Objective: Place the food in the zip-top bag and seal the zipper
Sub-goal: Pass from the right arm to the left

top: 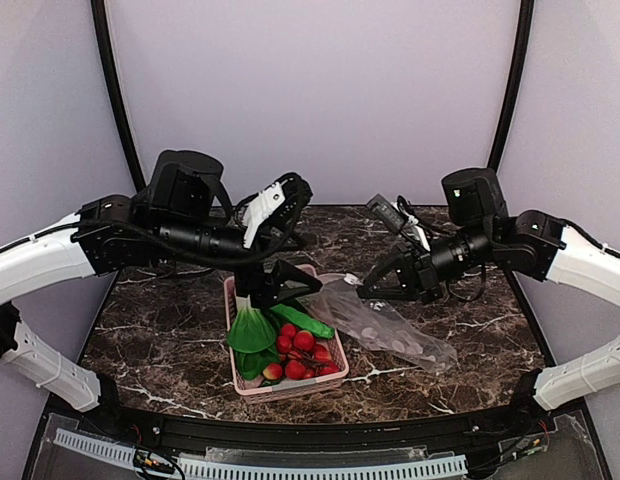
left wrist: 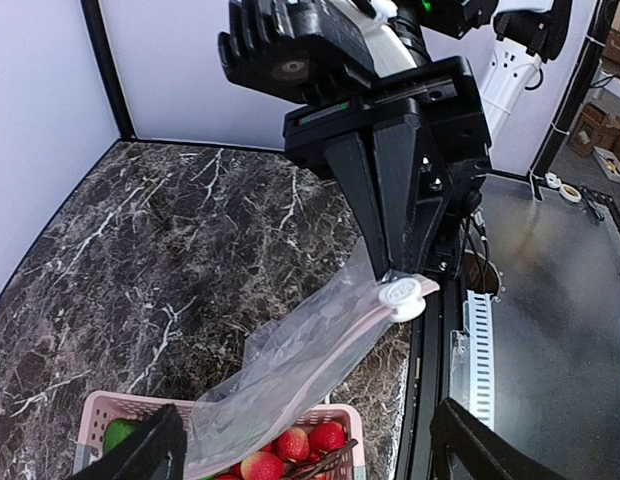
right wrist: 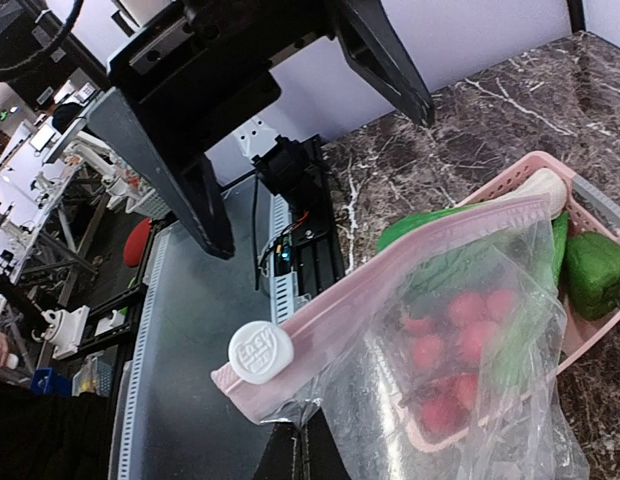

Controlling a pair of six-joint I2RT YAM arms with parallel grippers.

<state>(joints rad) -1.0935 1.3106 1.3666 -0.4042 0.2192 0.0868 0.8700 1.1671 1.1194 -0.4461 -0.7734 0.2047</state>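
Note:
The zip-top bag (top: 385,322) is clear and floppy, and lies slanting to the right of the pink basket (top: 290,388). My right gripper (right wrist: 312,435) is shut on the bag's corner just below the white slider (right wrist: 260,352). The pinkish zipper (right wrist: 420,262) runs from there toward the basket. The food sits in the basket: leafy bok choy (top: 250,330), a long cucumber piece (top: 302,321) and a green pepper (right wrist: 596,272). My left gripper (top: 275,290) hangs open just above the bok choy, its fingers (left wrist: 140,455) wide apart with nothing gripped.
Round red fruits (top: 304,355) fill the near half of the basket. Dark marble tabletop (top: 160,340) surrounds it. A black rail and white cable duct (top: 290,465) run along the near edge. Both arms reach in over the middle of the table.

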